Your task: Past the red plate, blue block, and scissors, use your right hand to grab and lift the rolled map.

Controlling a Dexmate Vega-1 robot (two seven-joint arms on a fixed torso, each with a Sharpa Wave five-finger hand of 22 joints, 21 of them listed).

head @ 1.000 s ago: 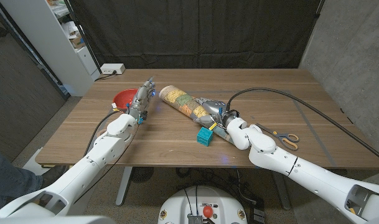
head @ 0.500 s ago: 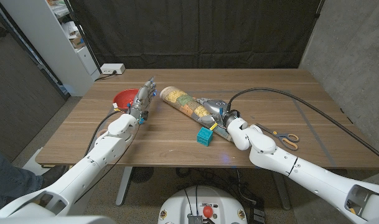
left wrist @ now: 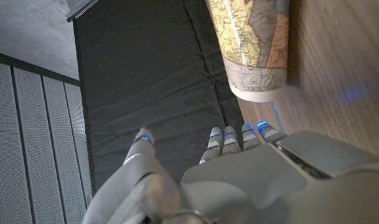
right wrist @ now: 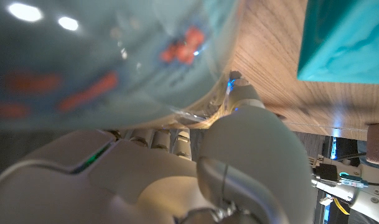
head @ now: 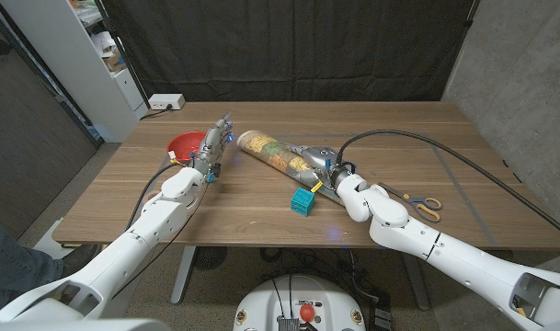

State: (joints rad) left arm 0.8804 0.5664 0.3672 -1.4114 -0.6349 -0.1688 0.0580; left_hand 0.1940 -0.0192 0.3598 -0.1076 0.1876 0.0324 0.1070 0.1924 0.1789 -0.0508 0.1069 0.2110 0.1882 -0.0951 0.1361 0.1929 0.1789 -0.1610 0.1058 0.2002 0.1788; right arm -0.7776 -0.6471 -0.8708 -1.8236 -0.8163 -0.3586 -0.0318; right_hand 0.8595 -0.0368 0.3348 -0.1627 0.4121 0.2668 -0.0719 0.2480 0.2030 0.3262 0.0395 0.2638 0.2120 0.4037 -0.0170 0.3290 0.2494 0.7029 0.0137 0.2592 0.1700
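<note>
Head view: nearest the robot on the wooden table (head: 261, 211), the blue block (head: 303, 201) is seen standing just in front of the right hand (head: 324, 169). That hand is closed around the near end of the rolled map (head: 278, 154), with the fingers wrapped over the tube (the right wrist view shows the map's clear wrapping (right wrist: 108, 68) pressed right against the palm and the block's teal face (right wrist: 348, 40) close beside it). The map is laid at a slant, its far open end pointing toward the left hand; whether it is touching the table under the grip cannot be told. Off to the right, well apart from the map, the scissors (head: 421, 204) are found with their yellow handles toward the table's right side. Farther back on the left, the left hand (head: 213, 147) is held with its fingers straight and close together, nothing in them, tips reaching away from the robot. The red plate (head: 184, 144) is seen just beside that hand, on its left. In the left wrist view the same straight fingers (left wrist: 229, 140) are seen near the map's open end (left wrist: 254, 43). At the far left edge of the table a white power strip (head: 166, 102) is placed.
</note>
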